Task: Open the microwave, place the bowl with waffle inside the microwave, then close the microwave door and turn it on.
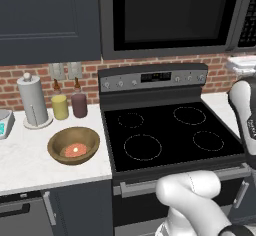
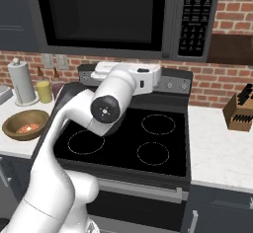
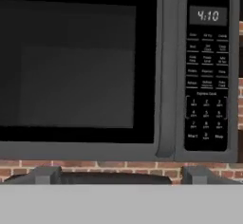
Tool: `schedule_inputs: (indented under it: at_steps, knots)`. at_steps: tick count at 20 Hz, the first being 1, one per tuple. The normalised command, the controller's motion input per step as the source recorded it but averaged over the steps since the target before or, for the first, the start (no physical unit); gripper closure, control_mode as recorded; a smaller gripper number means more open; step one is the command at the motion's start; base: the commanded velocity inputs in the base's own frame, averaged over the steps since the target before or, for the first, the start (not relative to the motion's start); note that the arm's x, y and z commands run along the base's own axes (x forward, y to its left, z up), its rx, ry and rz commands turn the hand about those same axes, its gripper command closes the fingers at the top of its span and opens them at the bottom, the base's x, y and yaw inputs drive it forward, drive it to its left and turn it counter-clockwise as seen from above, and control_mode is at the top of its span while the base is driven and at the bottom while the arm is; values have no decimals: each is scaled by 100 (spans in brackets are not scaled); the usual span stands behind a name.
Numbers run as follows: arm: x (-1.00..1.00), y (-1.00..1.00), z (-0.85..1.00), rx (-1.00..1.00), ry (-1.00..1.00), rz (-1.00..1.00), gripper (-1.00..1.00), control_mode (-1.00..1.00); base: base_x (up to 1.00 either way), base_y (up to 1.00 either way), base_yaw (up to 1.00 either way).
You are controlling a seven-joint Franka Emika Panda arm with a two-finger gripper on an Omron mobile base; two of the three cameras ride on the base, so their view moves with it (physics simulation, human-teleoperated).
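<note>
You have the microwave (image 3: pixel 118 71) square in front of the hand, mounted above the stove (image 1: pixel 170 132), and the microwave door (image 3: pixel 78 66) is shut flush against its frame, the curved handle bar (image 3: pixel 166 71) running down just left of the button panel (image 3: pixel 206 76), whose display reads 4:10. The gripper (image 3: pixel 118 176) points at the door's lower edge with nothing between its two dark fingertips (image 3: pixel 45 175); they stand wide apart at the bottom of the hand view, holding nothing and touching nothing. The bowl (image 1: pixel 74 145) sits on the white counter (image 1: pixel 25 165) left of the stove, near the counter's front edge, with the waffle (image 1: pixel 75 150) lying flat inside it. Behind the bowl you have a paper towel roll (image 1: pixel 33 100), a yellow jar (image 1: pixel 60 107) and a dark red jar (image 1: pixel 79 104) lined up against the brick wall, well apart from the bowl, so there is bare counter around it. The right base view adds what the left one cuts off: the full button panel, a knife block (image 2: pixel 239 111) on the counter right of the stove, and the arm bent over the cooktop with the hand level beneath the microwave. The left base view gives you the clearer look down into the bowl.
</note>
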Motion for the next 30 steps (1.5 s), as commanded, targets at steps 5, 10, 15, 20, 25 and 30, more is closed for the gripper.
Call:
schedule_inputs:
  at_steps: [5,10,15,20,25,30]
  knots:
    - [72,-44,46,12,-2,0,-100,-100,0,0,0]
    - [24,-49,23,10,-1,0,-100,-100,0,0,0]
    - [7,-13,0,0,0,0,-100,-100,0,0,0]
    - [13,-18,-3,0,-12,0,-100,-100,0,0,0]
    - [23,-16,-3,0,-14,0,-100,-100,0,0,0]
    - [34,1,-5,-2,-3,0,-100,-100,0,0,0]
